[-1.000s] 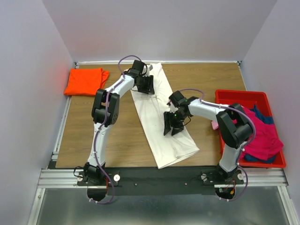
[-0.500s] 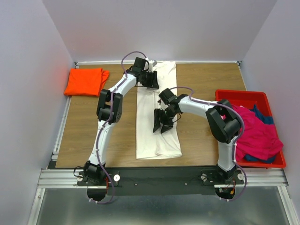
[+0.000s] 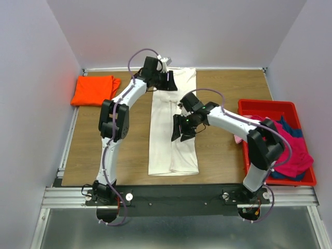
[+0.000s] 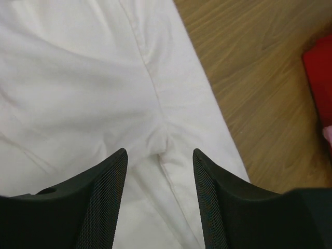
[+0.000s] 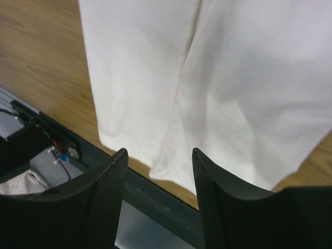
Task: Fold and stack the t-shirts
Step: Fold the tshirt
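Observation:
The cream-white t-shirt (image 3: 174, 153) lies on the table as a long narrow strip, running from the back edge to the front edge. My left gripper (image 3: 168, 83) hovers over its far end, jaws open, with only flat cloth (image 4: 93, 78) under them. My right gripper (image 3: 180, 134) is over the middle of the strip, also open. Below it the white cloth (image 5: 233, 78) shows down to its near hem. The orange t-shirt (image 3: 95, 90) lies folded at the back left. Magenta (image 3: 295, 153), dark blue (image 3: 293, 129) and pale pink (image 3: 238, 138) shirts are heaped at the right.
The red plastic bin (image 3: 259, 105) holding the heap stands at the table's right edge, and a corner of the bin (image 4: 319, 78) shows in the left wrist view. The black front rail (image 3: 171, 194) runs just beyond the shirt's near hem. Bare wood (image 3: 135, 140) lies left of the strip.
The white shirt has swung from a diagonal to lie straight front to back. Both grippers moved up. The left jaws have spread a little wider.

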Motion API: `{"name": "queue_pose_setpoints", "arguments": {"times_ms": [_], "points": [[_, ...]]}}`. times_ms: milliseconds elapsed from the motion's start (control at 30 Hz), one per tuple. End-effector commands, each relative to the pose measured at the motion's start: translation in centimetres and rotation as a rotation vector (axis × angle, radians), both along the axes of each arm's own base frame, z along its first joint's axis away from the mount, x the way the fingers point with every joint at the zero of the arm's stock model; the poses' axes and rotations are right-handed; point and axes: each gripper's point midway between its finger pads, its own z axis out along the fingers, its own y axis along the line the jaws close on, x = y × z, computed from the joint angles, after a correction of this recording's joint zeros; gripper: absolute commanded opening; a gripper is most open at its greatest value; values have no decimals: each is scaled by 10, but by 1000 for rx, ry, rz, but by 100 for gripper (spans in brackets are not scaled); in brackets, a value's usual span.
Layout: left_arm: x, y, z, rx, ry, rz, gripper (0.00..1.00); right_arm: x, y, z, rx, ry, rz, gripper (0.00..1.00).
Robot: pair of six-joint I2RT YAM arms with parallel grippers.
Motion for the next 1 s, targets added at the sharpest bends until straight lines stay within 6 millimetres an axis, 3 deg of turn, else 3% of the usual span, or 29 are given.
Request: {"name": "queue_pose_setpoints", "arguments": {"times_ms": [0,33,67,100,133,167,267,300,333,367,467,500,533,700,967], "points": [[-19,13,114,-48,-192,80,62,-24,-36,7,-105,-20,-13,60],[-28,19,114,-33,-175,103,62,-29,-43,7,-127,-17,-20,60],[-40,29,131,-23,-186,131,62,-37,-53,5,-160,9,-22,60],[-47,40,126,20,-170,177,62,-47,-62,0,-183,27,-24,60],[-70,51,94,79,-83,193,62,-52,-67,4,-187,18,-29,60],[-84,64,107,98,-103,234,62,-59,-71,3,-195,31,-43,60],[-144,89,78,153,-17,270,62,-79,-86,-1,-204,52,-60,60],[-171,100,46,186,72,289,61,-84,-89,-2,-209,64,-72,60],[-186,103,42,184,91,290,61,-93,-96,-7,-219,76,-76,60],[-202,107,50,155,88,302,61,-98,-98,-8,-222,84,-89,60],[-256,120,20,168,204,300,59,-117,-107,-16,-236,118,-106,59],[-258,119,27,149,191,298,59,-119,-108,-17,-239,119,-113,58],[-275,124,13,171,242,291,59,-121,-108,-18,-235,119,-120,58],[-317,138,-15,249,335,267,59,-122,-107,-33,-234,129,-176,54],[-331,155,-24,339,343,250,59,-118,-98,-55,-264,135,-179,48]]}}
